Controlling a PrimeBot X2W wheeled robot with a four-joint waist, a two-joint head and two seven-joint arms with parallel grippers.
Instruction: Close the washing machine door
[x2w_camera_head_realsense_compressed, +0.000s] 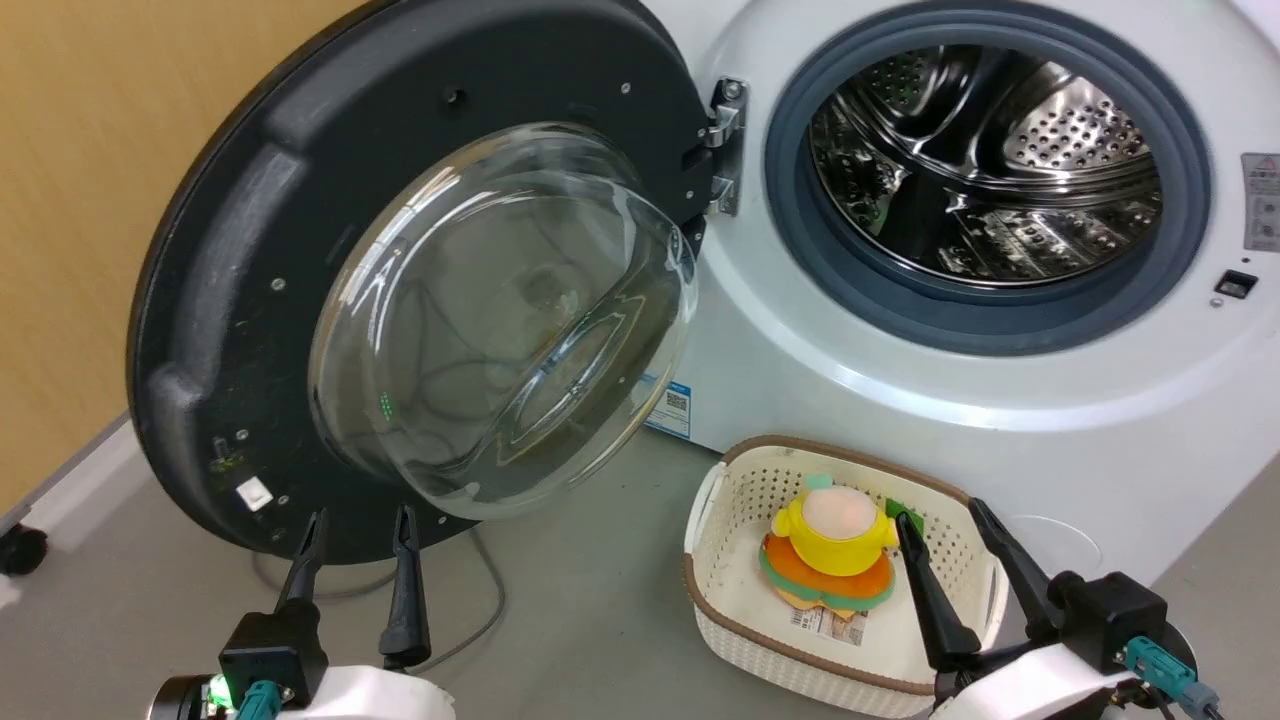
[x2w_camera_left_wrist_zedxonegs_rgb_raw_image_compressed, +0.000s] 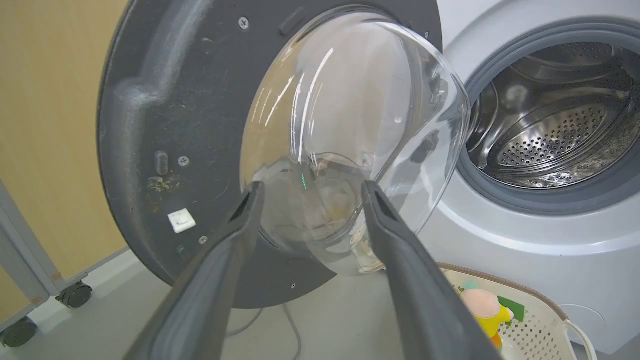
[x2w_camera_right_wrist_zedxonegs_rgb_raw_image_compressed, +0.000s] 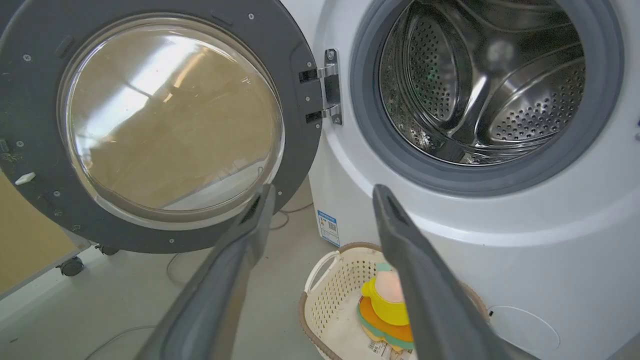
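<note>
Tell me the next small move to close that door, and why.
Probably shift the left end effector to the free left edge of the washing machine door: it stands wide open, hinged on its right, with that open end effector just below it.

We find the washing machine door (x2w_camera_head_realsense_compressed: 230, 300) swung wide, left of the porthole of the washing machine (x2w_camera_head_realsense_compressed: 900, 400), glass bowl bulging toward us. Bare floor (x2w_camera_head_realsense_compressed: 600, 560) lies between door and basket (x2w_camera_head_realsense_compressed: 790, 680). A cable (x2w_camera_head_realsense_compressed: 497, 600) trails beneath the door.
</note>
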